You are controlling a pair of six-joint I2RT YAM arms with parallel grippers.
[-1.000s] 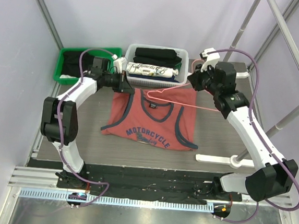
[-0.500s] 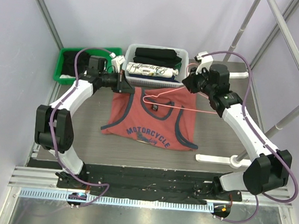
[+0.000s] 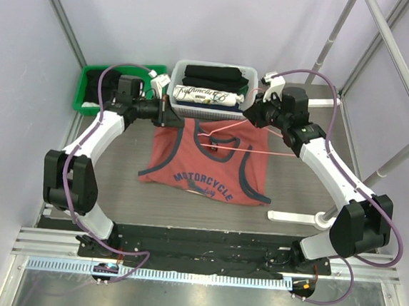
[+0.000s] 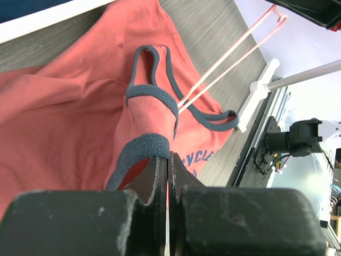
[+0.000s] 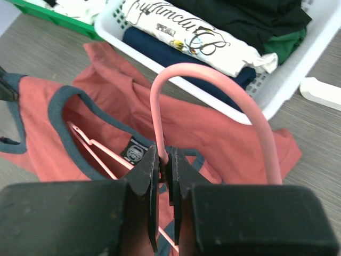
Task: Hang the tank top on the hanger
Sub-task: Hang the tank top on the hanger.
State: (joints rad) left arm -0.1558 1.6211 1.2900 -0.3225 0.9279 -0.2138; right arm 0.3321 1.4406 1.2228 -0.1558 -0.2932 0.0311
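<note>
The tank top [image 3: 203, 169] lies spread flat on the tabletop [image 3: 115, 188] between the two arms. Its neck end is towards the white basket [image 5: 290, 74] of folded clothes and its hem towards the arm bases.

The left claw [image 4: 168, 160] is at the shirt's far left corner, shut tight on the navy-trimmed shoulder strap. The strap is pulled up off the tabletop into a raised fold, and the rest of the shirt trails away below and in front of the claw.

The right claw [image 5: 165, 157] is over the shirt's far right shoulder, just in front of the basket. It is clamped on the hanger [image 5: 156, 117] at the neck of the wire, with the hook arching up above the fingers. The hanger hangs tilted over the upper part of the shirt. One tip is inside the neck opening beside the collar label, and the other end reaches out past the shirt's right edge.
</note>
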